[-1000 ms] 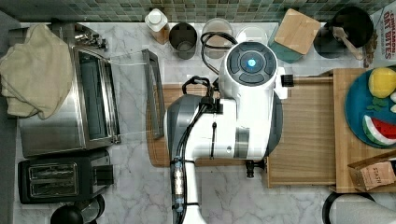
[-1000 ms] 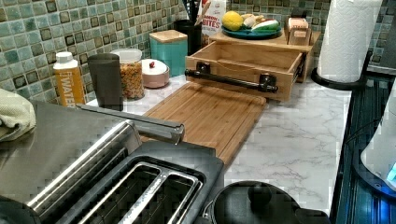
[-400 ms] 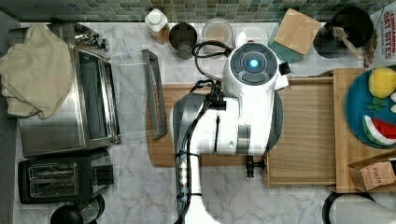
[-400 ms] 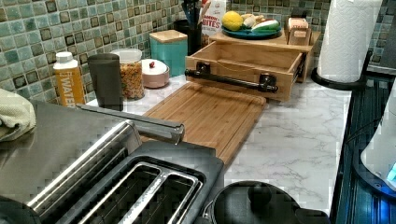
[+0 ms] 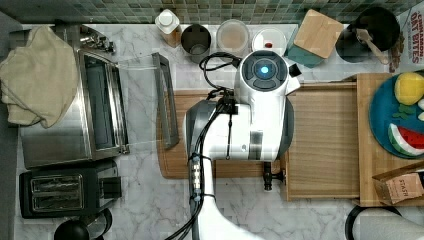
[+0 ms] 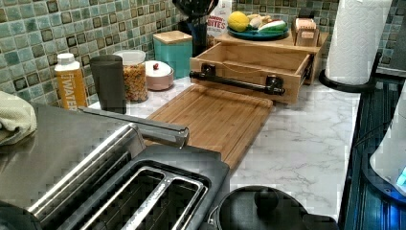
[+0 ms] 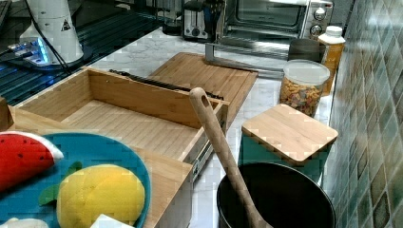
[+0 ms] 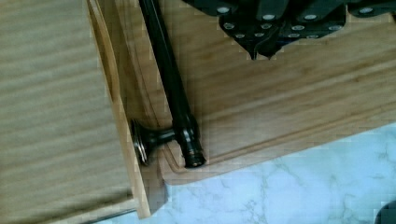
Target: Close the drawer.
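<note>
The light-wood drawer (image 5: 322, 145) stands pulled out of its stand (image 5: 367, 185) and holds nothing (image 7: 128, 128). Its black bar handle (image 6: 234, 82) faces the cutting board (image 6: 215, 120). In the top view my white arm (image 5: 250, 125) hangs over the cutting board just left of the drawer front. The wrist view looks down on the handle (image 8: 170, 88), with the drawer floor (image 8: 56, 107) on one side. On the handle's other side, my gripper (image 8: 261, 52) is above the board (image 8: 280, 107). It looks shut, holds nothing and is apart from the handle.
A toaster oven (image 5: 100, 110) with its glass door (image 5: 145, 100) folded down reaches the board's far end. A black toaster (image 5: 65, 192) sits beside it. Jars and a teal canister (image 5: 315, 37) line the tiled wall. A plate of toy fruit (image 5: 400, 115) tops the stand.
In the top view my arm has shifted slightly over the cutting board. The drawer stands open by the same amount.
</note>
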`<state>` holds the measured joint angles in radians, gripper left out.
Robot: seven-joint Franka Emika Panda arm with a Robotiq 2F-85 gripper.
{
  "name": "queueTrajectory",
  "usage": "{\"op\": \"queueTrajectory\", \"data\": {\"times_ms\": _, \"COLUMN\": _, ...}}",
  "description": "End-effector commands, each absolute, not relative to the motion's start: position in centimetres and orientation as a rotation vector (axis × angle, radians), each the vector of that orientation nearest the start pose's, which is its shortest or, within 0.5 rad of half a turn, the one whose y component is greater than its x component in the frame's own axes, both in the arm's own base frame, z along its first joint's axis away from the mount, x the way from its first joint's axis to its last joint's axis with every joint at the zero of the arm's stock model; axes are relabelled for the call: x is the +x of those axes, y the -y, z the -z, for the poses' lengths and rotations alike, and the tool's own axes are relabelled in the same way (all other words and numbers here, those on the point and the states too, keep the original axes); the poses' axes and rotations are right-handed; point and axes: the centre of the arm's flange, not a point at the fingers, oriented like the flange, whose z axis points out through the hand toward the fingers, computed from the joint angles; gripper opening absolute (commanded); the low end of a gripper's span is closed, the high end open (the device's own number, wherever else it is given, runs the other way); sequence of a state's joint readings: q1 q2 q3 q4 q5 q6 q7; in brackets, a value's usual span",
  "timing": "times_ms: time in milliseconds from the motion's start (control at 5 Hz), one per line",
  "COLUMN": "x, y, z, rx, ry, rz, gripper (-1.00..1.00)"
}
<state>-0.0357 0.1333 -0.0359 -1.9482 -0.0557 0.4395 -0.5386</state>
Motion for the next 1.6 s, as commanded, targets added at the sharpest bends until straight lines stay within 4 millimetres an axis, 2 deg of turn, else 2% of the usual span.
{"op": "queueTrajectory", "data": {"times_ms": 200, "x": 55.1, "y": 6.8, "z": -34.6, "rx": -3.199, "ry": -0.165, "rz": -0.097, "gripper": -1.0}}
{"op": "queueTrajectory", "data": {"times_ms": 400, "x": 53.9, "y": 7.4, "z": -32.1, "rx": -3.21, "ry": -0.183, "rz": -0.109, "gripper": -1.0}}
{"op": "queueTrajectory", "data": {"times_ms": 600, "x": 52.5, "y": 7.0, "z": -30.5, "rx": -3.254, "ry": -0.258, "rz": -0.116, "gripper": -1.0}}
{"op": "queueTrajectory", "data": {"times_ms": 800, "x": 51.6, "y": 4.7, "z": -29.4, "rx": -3.335, "ry": -0.324, "rz": -0.134, "gripper": -1.0}}
{"op": "queueTrajectory", "data": {"times_ms": 1000, "x": 50.6, "y": 3.3, "z": -28.6, "rx": -3.398, "ry": -0.365, "rz": -0.016, "gripper": -1.0}}
{"op": "queueTrajectory", "data": {"times_ms": 1200, "x": 50.5, "y": 3.8, "z": -28.5, "rx": -3.399, "ry": -0.365, "rz": 0.022, "gripper": -1.0}}
{"op": "queueTrajectory", "data": {"times_ms": 1400, "x": 50.4, "y": 4.6, "z": -28.2, "rx": -3.369, "ry": -0.288, "rz": 0.017, "gripper": -1.0}}
{"op": "queueTrajectory", "data": {"times_ms": 1600, "x": 49.7, "y": 5.3, "z": -27.6, "rx": -3.382, "ry": -0.252, "rz": 0.117, "gripper": -1.0}}
